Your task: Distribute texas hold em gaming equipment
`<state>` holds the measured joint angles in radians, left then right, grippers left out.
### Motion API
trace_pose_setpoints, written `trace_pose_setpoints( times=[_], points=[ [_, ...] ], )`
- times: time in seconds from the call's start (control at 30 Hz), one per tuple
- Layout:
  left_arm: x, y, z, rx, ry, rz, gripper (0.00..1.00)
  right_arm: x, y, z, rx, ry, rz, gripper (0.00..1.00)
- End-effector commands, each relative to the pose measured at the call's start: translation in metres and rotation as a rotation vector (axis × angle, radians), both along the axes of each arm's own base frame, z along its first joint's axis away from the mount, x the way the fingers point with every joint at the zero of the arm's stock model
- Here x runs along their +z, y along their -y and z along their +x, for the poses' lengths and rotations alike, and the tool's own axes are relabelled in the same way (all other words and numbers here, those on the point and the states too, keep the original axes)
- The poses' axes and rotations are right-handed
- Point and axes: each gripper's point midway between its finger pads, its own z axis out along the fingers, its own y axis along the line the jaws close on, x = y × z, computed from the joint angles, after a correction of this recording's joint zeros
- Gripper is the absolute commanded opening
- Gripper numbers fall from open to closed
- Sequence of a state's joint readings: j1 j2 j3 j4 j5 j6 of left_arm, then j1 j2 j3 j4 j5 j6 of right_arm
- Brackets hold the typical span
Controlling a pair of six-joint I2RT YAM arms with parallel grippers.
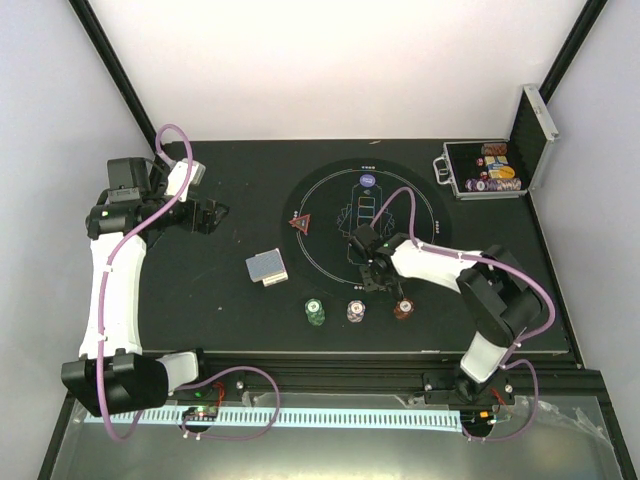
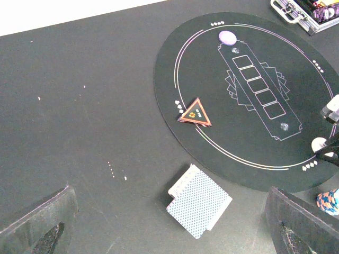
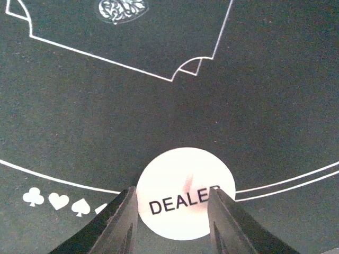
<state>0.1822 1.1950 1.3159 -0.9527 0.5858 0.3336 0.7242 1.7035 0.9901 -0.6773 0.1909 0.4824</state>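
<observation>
My right gripper (image 1: 376, 274) is low over the near edge of the round black mat (image 1: 330, 190). In the right wrist view its fingers (image 3: 121, 222) are open over a white disc marked DEALER (image 3: 183, 193), the left one by its left edge and the right one over its face. The disc also shows in the left wrist view (image 2: 319, 144). A blue disc (image 1: 368, 181) lies at the mat's far side and a red triangle (image 1: 300, 223) at its left. A deck of grey-blue cards (image 1: 266, 267) lies left of the mat. Green (image 1: 316, 312), purple (image 1: 356, 311) and brown (image 1: 403, 308) chips sit in a row near the front. My left gripper (image 1: 205, 215) is open and empty, far left.
The silver-edged case (image 1: 485, 170) with coloured chips stands open at the back right. In the left wrist view the deck (image 2: 198, 201) lies between my open fingers' line of sight, with the triangle (image 2: 195, 112) and the mat beyond it.
</observation>
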Motion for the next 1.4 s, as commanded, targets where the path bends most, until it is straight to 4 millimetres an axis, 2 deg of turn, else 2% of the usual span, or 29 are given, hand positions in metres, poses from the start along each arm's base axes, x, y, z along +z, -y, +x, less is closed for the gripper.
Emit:
trace_pose_setpoints(
  times=[0.0,0.13,0.4,0.5,0.63,0.77,0.87,0.97,1.03,1.1,1.2,1.37],
  points=[
    [0.009,0.003,-0.007,-0.012,0.016,-0.008,0.99,-0.005,0.013,0.003,-0.038,0.025,-0.067,0.37],
    [0.009,0.002,-0.006,-0.012,0.019,-0.004,0.99,-0.005,0.029,0.007,-0.078,0.029,-0.111,0.29],
    [0.007,0.000,-0.006,-0.006,0.016,0.006,0.99,-0.001,0.067,0.015,-0.203,0.037,-0.115,0.23],
    [0.006,0.001,-0.006,-0.008,0.012,0.004,0.99,-0.001,0.070,0.018,-0.215,0.038,-0.096,0.22],
    [0.004,0.001,-0.006,-0.007,0.006,0.003,0.99,0.009,0.062,0.026,-0.185,0.051,-0.079,0.25],
    [0.003,0.000,-0.006,-0.003,0.003,0.006,0.99,0.044,0.035,0.034,-0.120,0.119,-0.046,0.44],
    [0.001,-0.003,-0.004,0.008,-0.002,0.015,0.99,0.079,0.000,0.031,-0.053,0.166,0.029,0.59],
    [-0.001,-0.003,-0.004,0.010,-0.012,0.014,0.99,0.108,-0.045,0.016,0.047,0.194,0.104,0.71],
    [-0.002,-0.003,-0.004,0.012,-0.018,0.013,0.99,0.119,-0.077,-0.004,0.126,0.192,0.149,0.79],
    [-0.003,-0.005,-0.003,0.019,-0.021,0.018,0.99,0.123,-0.104,-0.024,0.197,0.174,0.184,0.84],
    [-0.005,-0.009,-0.001,0.038,-0.026,0.032,0.99,0.117,-0.133,-0.051,0.279,0.131,0.194,0.89],
    [-0.009,-0.018,0.002,0.083,-0.043,0.064,0.99,0.099,-0.161,-0.074,0.363,0.079,0.160,0.89]
  ],
)
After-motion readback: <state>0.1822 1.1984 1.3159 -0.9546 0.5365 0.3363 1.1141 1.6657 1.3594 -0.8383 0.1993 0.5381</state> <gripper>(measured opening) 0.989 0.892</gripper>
